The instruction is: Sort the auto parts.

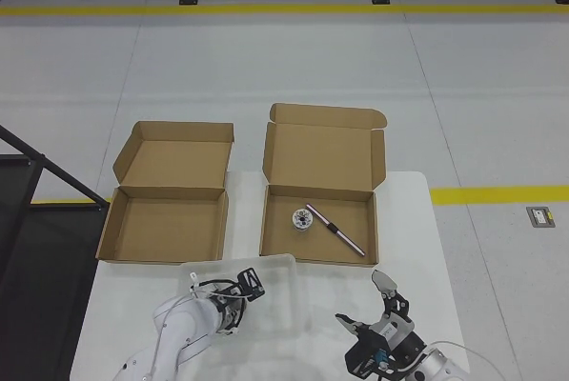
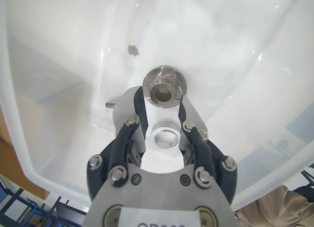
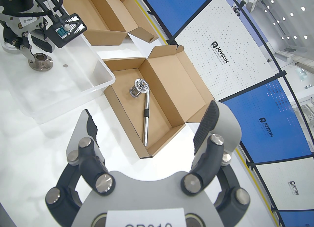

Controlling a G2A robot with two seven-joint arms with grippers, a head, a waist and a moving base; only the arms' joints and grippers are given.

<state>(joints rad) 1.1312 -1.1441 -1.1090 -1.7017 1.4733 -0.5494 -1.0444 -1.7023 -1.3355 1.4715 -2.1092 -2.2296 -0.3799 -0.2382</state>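
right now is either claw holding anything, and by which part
The left claw holds nothing; it is part open over a flanged metal hub. The right claw is open and empty.

On the white bench [image 1: 408, 267], two open brown cardboard boxes stand side by side at the back, a left box [image 1: 165, 229] and a right box [image 1: 346, 210]. A clear plastic bin [image 1: 276, 295] sits just before them. In the right box a small round metal part [image 1: 303, 220] lies just left of a long metal rod [image 1: 336, 230]. Inside the bin the left tool [image 2: 160, 100] is over a flanged metal hub [image 2: 163, 86], a silver metal ring [image 2: 164, 137] on the floor under the tool. The right tool [image 3: 149, 112] hangs right of the bin.
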